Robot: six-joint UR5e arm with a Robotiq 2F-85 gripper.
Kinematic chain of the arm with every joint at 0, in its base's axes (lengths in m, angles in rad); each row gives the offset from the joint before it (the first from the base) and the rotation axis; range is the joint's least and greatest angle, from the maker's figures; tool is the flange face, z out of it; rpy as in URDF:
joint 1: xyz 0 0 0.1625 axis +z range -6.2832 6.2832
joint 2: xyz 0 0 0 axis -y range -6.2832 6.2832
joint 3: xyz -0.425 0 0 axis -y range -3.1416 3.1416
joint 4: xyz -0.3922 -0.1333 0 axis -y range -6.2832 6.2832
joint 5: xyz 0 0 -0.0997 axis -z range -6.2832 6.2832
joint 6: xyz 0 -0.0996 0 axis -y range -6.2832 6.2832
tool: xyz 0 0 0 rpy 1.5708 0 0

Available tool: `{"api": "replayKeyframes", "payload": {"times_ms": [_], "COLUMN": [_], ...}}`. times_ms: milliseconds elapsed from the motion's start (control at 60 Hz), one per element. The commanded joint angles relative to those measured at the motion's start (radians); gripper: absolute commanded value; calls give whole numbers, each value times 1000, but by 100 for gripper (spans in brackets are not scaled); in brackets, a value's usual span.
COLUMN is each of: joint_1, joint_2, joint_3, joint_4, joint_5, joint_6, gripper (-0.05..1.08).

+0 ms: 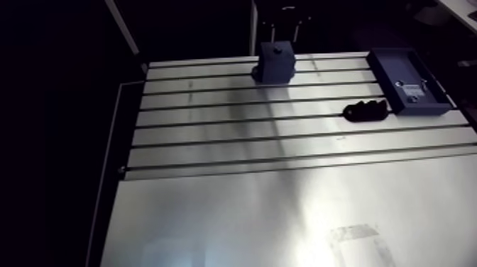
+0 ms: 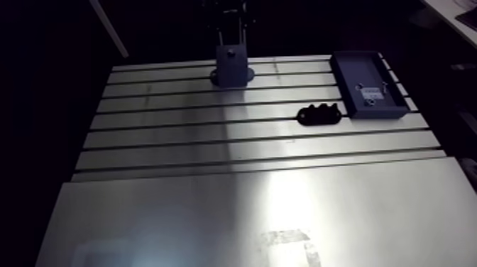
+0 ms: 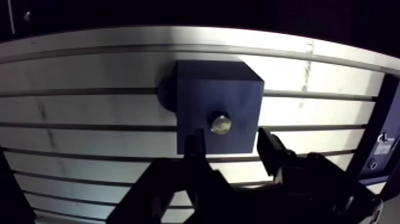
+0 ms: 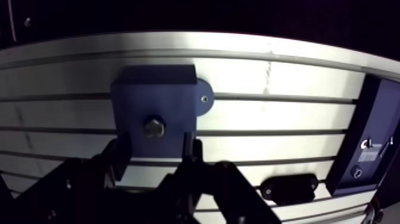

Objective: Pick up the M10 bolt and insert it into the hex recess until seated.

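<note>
A dark blue block (image 3: pixel 202 89) stands on the slotted table near its far edge. A metal bolt (image 3: pixel 221 124) sits in the block's top face, only its shiny hex end showing. My gripper (image 3: pixel 231 149) hovers over the near side of the block and is open, with nothing between its fingers (image 3: pixel 195 149). The bolt lies just ahead of the gap between them and is not touched. In the arm view the gripper (image 2: pixel 231 32) hangs dark directly above the block (image 2: pixel 232 67).
A blue tray (image 1: pixel 397 60) holding a small labelled part lies at the far right of the table. A black lumpy part (image 1: pixel 365 110) rests just to the left of its near end. A smooth metal plate (image 1: pixel 284 220) covers the table's near half.
</note>
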Motion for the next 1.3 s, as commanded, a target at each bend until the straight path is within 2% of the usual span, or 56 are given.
{"api": "replayKeyframes", "payload": {"times_ms": [17, 450, 1300], "joint_1": [0, 0, -1], "joint_2": [2, 7, 22], "joint_3": [-4, 0, 16], "joint_4": [-1, -22, -31], "joint_5": [1, 18, 17], "joint_6": [-15, -17, -20], "gripper": [45, 45, 48]}}
